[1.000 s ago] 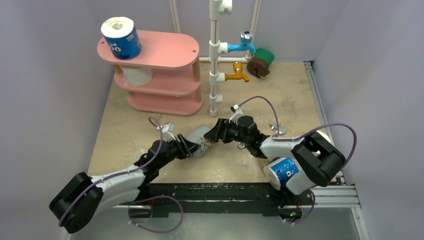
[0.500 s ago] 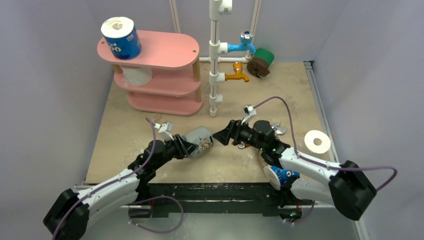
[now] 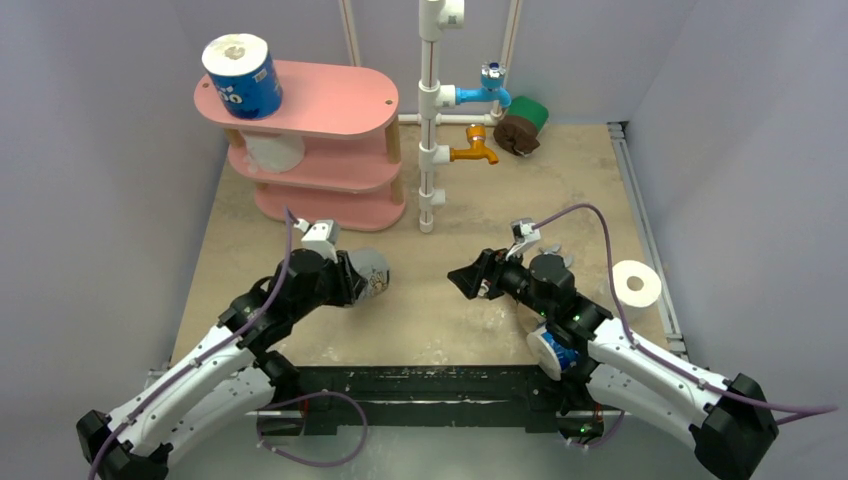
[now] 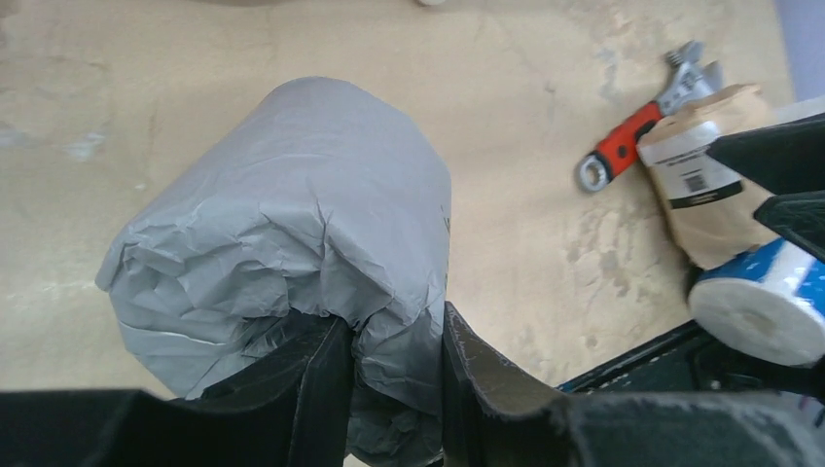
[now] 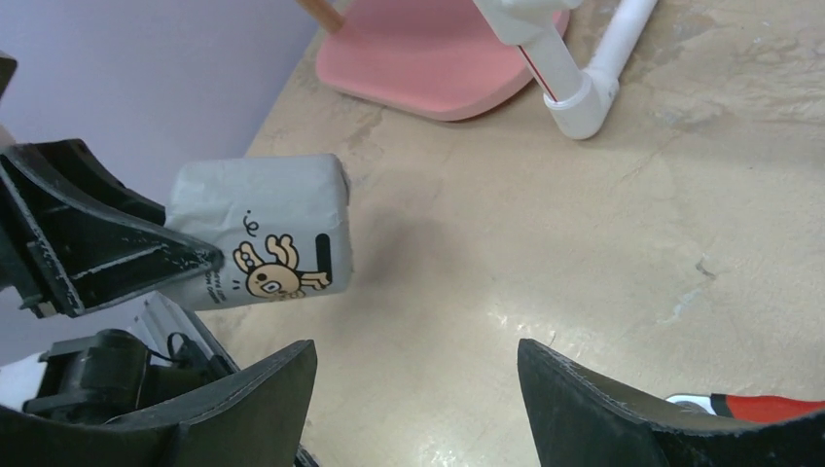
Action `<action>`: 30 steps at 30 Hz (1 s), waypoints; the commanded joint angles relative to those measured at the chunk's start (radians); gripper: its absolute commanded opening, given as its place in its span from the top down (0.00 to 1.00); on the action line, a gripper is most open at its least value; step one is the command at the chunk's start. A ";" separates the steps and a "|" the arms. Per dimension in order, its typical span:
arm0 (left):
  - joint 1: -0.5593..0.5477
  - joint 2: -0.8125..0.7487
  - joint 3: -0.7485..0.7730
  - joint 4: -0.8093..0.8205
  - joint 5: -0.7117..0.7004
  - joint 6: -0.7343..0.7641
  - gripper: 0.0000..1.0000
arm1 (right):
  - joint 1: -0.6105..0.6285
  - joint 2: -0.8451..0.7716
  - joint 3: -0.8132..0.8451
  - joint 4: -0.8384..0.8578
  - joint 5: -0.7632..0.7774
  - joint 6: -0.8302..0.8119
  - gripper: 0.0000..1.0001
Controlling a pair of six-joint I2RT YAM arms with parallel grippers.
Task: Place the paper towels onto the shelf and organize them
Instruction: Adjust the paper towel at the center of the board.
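No word can be read. The grey-wrapped roll (image 5: pixel 258 233) carries a cartoon antlered figure (image 5: pixel 275 270) beside blurred small print. At three o'clock in the left wrist view, the brown-wrapped roll (image 4: pixel 705 185) bears a white label (image 4: pixel 693 177) with a barcode. At ten o'clock overhead, the blue roll (image 3: pixel 243 80) shows illegible white lettering.

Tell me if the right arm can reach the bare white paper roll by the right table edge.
Probably yes: the right gripper is open and empty, nothing crowds the bare white paper roll, but the arm must fold back.
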 commanded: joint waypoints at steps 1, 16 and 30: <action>-0.011 0.076 0.157 -0.218 -0.104 0.080 0.71 | 0.002 -0.014 0.003 -0.028 0.042 -0.034 0.23; -0.185 0.636 0.587 -0.570 -0.205 0.239 0.66 | 0.002 -0.065 -0.003 -0.065 0.062 -0.065 0.23; -0.219 0.793 0.562 -0.481 -0.140 0.216 0.46 | 0.003 -0.118 0.003 -0.131 0.081 -0.091 0.22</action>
